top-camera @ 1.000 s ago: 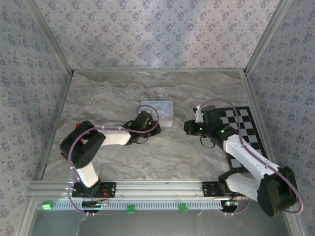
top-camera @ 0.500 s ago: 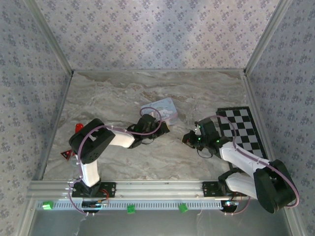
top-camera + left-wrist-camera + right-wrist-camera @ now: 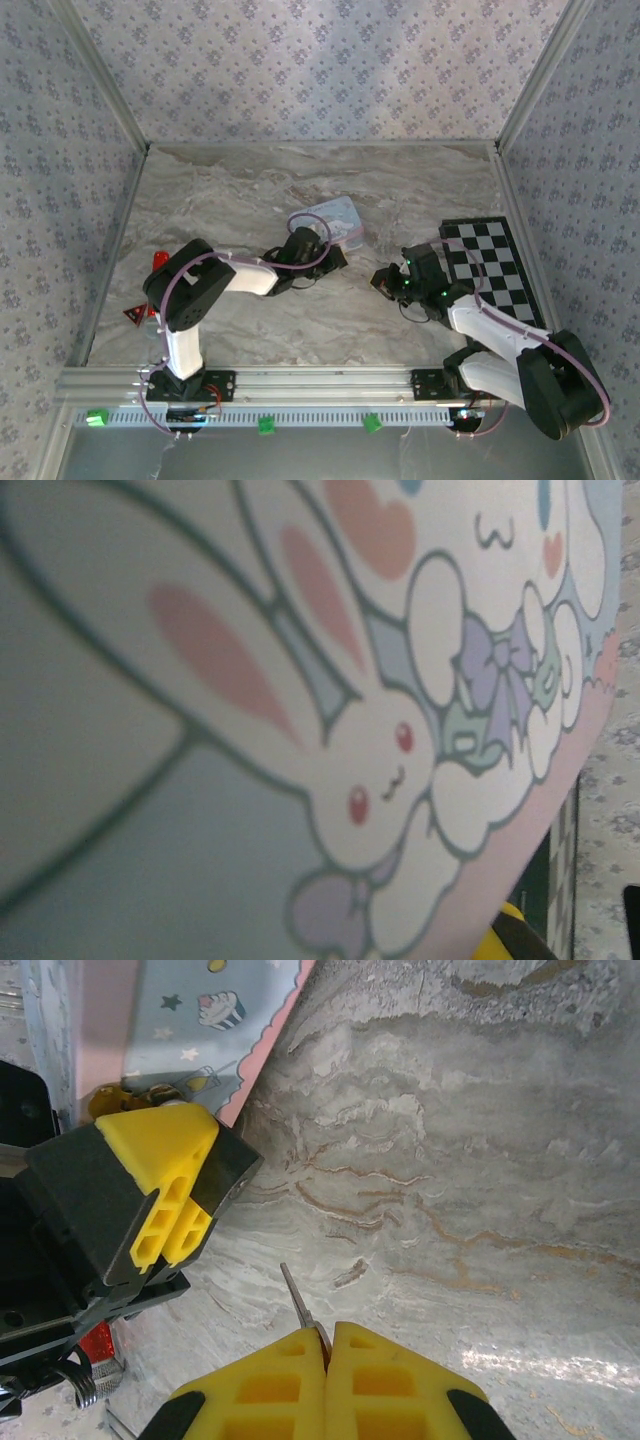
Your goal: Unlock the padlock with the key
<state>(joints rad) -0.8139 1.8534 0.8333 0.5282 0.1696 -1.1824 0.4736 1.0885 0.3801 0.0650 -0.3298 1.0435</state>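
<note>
Under both arms you have the grey-veined marble-look table. The black-and-white checkered mat lies flat on it to the right of your right fingers, partly under that arm. The pale blue rectangular tin, with a cartoon rabbit on its lid, sits at a slant just beyond your left fingers. In the left wrist view the tin's lid is very close to the lens and blurred, so you cannot tell from it, or from the other views, how wide the left fingers stand.

Your two sets of fingers point at each other, near but apart, with bare table between them. The right fingers are pressed together on a thin metal key, whose blade pokes out towards the left fingers. What looks like the tiny brass-coloured padlock is held in the left fingers, at the tip of their yellow pad. It is too small to read clearly.
</note>
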